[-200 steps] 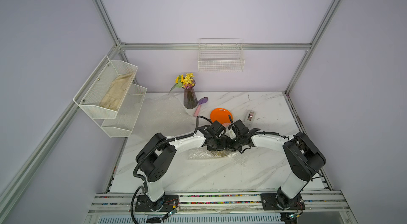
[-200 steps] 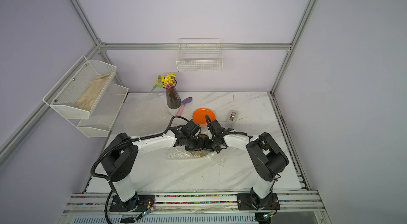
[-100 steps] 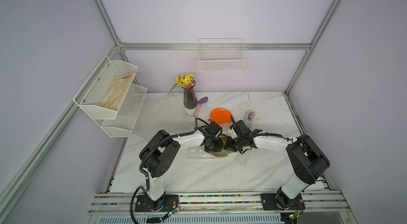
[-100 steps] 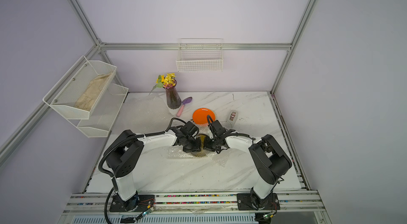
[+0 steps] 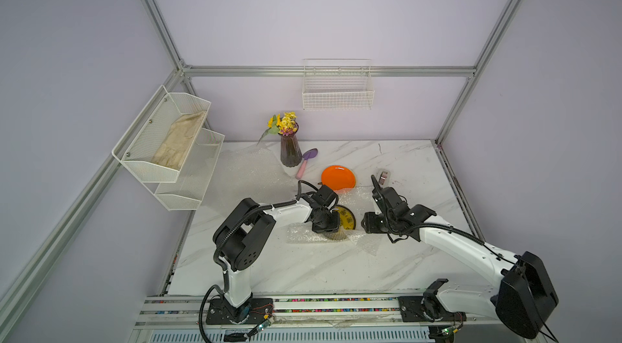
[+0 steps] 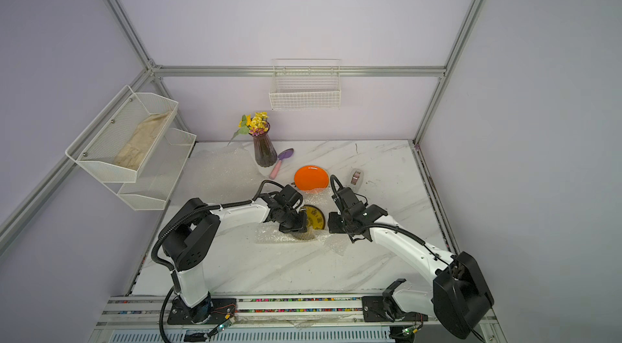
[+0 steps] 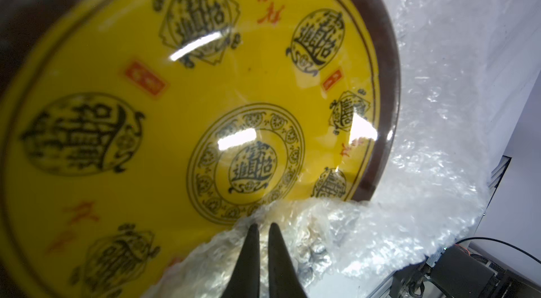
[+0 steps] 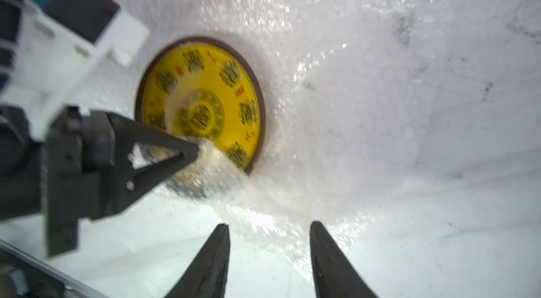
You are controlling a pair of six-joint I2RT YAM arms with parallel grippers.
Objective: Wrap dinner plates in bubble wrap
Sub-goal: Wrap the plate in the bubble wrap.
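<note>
Wall rack (image 5: 141, 156), far left: the upper bin holds a folded beige cloth (image 5: 178, 142). The spare wrap (image 5: 249, 169) lies spread on the table (image 5: 303, 274) at the rear left. Next to it stands a vase (image 5: 290, 152) containing yellow flowers (image 5: 284, 121). A trowel (image 5: 307, 161) lies just beside the vase.

Centre: the left gripper (image 7: 261, 229) is down on the table, jaws nearly closed. It pinches a fold of the wrap (image 5: 303, 235). In the left wrist view the fold covers part of the yellow plate (image 7: 175, 106) at its rim. The plate lies face up on this wrap, mostly uncovered. The orange plate (image 5: 338, 177) lies behind it, uncovered, at the wrap's far edge. A wire basket (image 5: 338, 95) hangs on the rear wall above.

Right: the right gripper (image 8: 269, 227) is just beside the yellow plate, over the wrap's edge. Its jaws stand wide apart with nothing between them. A tape dispenser (image 5: 383, 177) sits to the right of the orange plate.
</note>
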